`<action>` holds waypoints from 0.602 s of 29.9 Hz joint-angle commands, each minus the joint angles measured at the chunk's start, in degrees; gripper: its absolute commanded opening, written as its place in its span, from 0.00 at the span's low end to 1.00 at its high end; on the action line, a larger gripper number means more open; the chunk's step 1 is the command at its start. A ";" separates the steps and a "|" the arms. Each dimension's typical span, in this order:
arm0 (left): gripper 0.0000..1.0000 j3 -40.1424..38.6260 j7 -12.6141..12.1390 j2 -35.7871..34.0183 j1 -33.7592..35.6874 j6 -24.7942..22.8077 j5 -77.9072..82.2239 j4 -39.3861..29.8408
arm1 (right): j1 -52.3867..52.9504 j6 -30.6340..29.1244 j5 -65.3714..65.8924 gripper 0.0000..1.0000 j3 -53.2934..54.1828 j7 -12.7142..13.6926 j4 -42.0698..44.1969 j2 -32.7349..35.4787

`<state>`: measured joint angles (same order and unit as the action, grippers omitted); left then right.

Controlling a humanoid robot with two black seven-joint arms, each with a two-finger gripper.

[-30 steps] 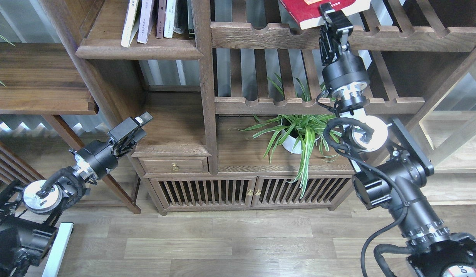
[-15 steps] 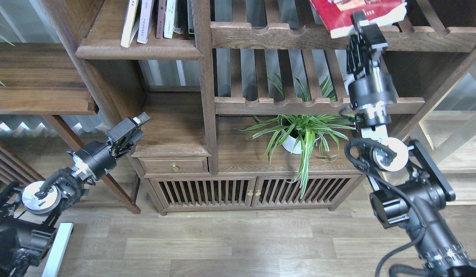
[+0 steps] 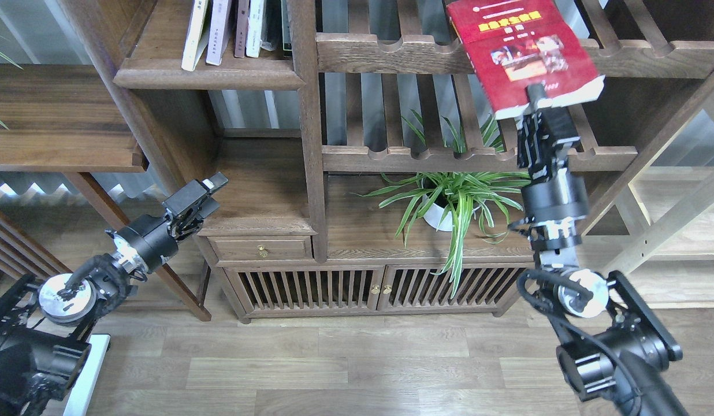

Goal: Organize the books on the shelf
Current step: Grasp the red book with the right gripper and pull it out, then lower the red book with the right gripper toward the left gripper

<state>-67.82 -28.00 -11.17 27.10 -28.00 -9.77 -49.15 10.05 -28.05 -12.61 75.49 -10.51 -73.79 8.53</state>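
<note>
1. Since the earlier frames the dark red book (image 3: 521,55) has come down and out of the slatted rack (image 3: 391,52). A second ago only its lower edge showed at the top of the view; now most of its cover, with the yellow band and photos, is visible in front of the rack's scalloped rail.
2. The right gripper (image 3: 535,99) has drawn back toward the robot with it, and its fingers are clamped on the book's near edge. The book hangs in the air, tilted, and touches nothing else that I can see.
3. I judge this to mean the book has been lifted off the rack and is now ready to be carried across to the shelf (image 3: 209,72), the solid dark board at upper left with a rounded front lip.
4. Counts: one large task book in view, the red one. The lavender and yellow-green ones do not show.
5. About five narrower upright volumes (image 3: 230,32) stand leaning on that shelf; their tops are cut off, so the count is rough.
6. One potted plant (image 3: 449,202) sits in the lower compartment, under the held book.
7. The left gripper (image 3: 209,186) has hardly shifted. It hovers low by the small drawer unit (image 3: 261,248), holding nothing; whether its fingers are together or apart I cannot tell.
</note>
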 commanded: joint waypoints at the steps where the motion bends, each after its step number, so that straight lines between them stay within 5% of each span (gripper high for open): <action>1: 0.99 0.14 0.00 1.24 0.67 0.00 -2.17 -0.51 | -1.44 0.05 0.13 0.04 -2.53 0.05 -0.21 0.09; 18: 0.99 5.94 0.00 4.14 2.60 0.00 -3.85 -0.78 | -10.31 0.05 0.48 0.04 -7.20 0.05 -0.56 0.00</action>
<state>-63.67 -28.00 -7.44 29.72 -28.00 -13.63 -49.91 2.20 -28.00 -12.11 68.21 -10.42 -74.48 8.58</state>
